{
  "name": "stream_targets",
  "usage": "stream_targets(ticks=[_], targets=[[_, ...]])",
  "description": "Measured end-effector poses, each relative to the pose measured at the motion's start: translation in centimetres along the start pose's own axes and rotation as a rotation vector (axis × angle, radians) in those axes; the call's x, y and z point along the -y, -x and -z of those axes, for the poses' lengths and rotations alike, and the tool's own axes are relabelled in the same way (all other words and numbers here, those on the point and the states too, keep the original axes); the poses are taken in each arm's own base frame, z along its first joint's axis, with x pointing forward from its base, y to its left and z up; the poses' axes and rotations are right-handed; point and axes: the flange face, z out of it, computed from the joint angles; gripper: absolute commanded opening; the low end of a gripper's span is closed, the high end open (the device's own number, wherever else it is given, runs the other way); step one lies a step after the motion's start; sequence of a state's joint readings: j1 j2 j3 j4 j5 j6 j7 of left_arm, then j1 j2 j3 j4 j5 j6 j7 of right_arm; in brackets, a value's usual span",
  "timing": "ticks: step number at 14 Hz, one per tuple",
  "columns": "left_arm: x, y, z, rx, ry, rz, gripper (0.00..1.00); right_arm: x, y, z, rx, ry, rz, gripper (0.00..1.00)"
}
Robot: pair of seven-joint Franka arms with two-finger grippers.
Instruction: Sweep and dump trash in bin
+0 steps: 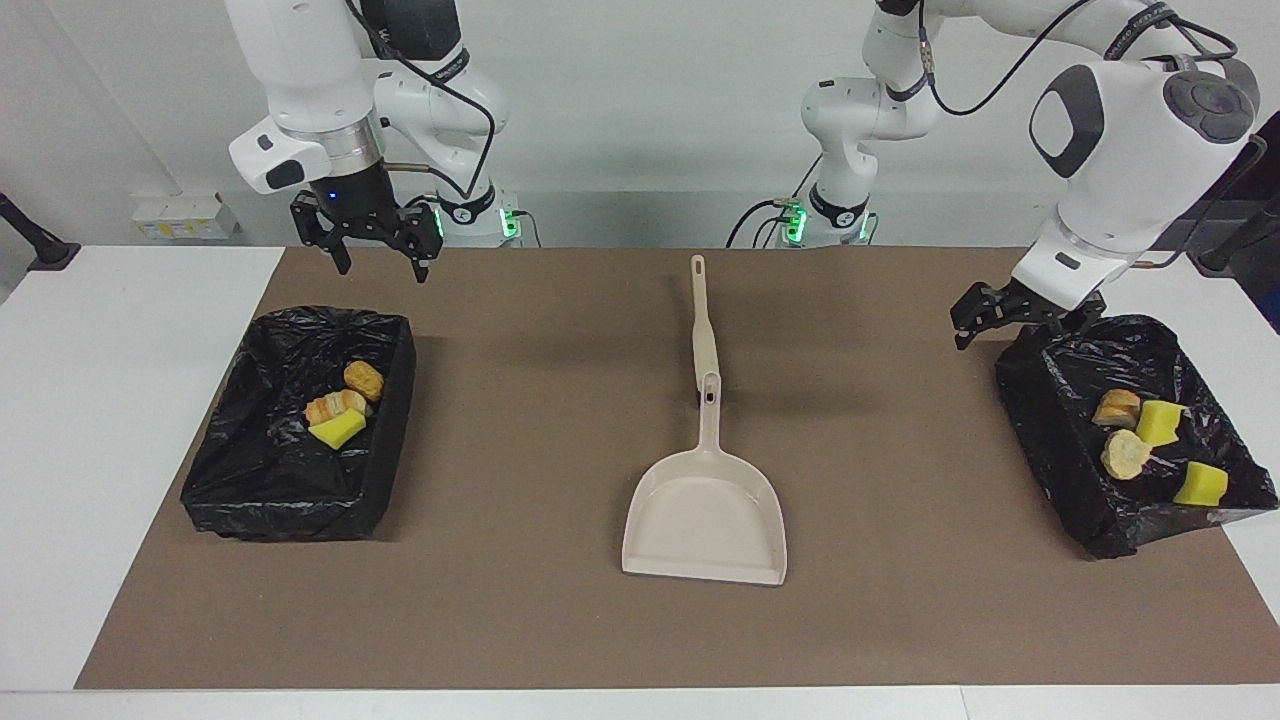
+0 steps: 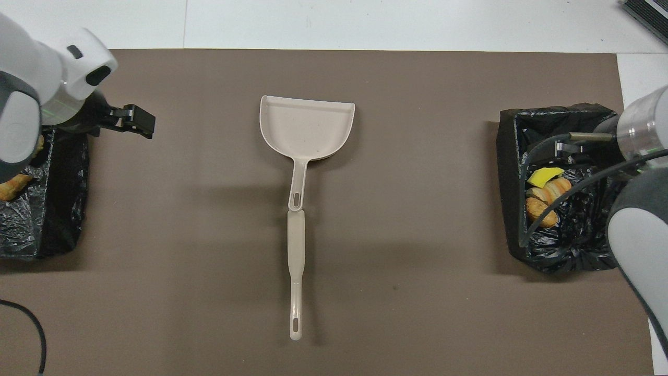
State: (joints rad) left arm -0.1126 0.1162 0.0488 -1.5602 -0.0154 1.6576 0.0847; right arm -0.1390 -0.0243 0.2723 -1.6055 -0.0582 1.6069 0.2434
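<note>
Your table (image 1: 150, 450) carries a brown mat (image 1: 520, 620) with 2 black-lined bins, 1 at each end. The bin (image 1: 290, 440) at the right arm's end holds 3 bits of trash (image 1: 340, 405); the bin (image 1: 1130, 440) at the left arm's end holds 4 (image 1: 1150, 440). None lies loose on the mat.

Between the bins lies the dustpan (image 1: 705, 515), rigid plastic; take it by its handle. The brush (image 1: 700, 320) touches that handle. Trash looks light, soft, crushable.

Right gripper (image 1: 380, 255) hangs spread over its bin's nearer rim. Left gripper (image 1: 975, 322) hovers at its bin's nearer corner, fingers spread.
</note>
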Motion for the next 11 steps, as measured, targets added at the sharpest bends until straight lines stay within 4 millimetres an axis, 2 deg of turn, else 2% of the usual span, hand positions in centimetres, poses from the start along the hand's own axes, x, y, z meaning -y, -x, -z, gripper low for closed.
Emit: stream_targets(ticks=[5,7,11], targets=[[-0.1,1.7,2.9,-0.043,-0.001,0.005,1.00,0.6,0.2,0.1,-0.002,0.000,0.003,1.00],[-0.1,2.6,3.2,-0.044,0.001,0.005,1.00,1.0,0.3,0.2,-0.002,-0.001,0.000,1.00],[-0.2,3.1,3.5,-0.038,0.002,0.002,1.00,1.2,0.4,0.2,-0.004,-0.001,0.001,1.00]])
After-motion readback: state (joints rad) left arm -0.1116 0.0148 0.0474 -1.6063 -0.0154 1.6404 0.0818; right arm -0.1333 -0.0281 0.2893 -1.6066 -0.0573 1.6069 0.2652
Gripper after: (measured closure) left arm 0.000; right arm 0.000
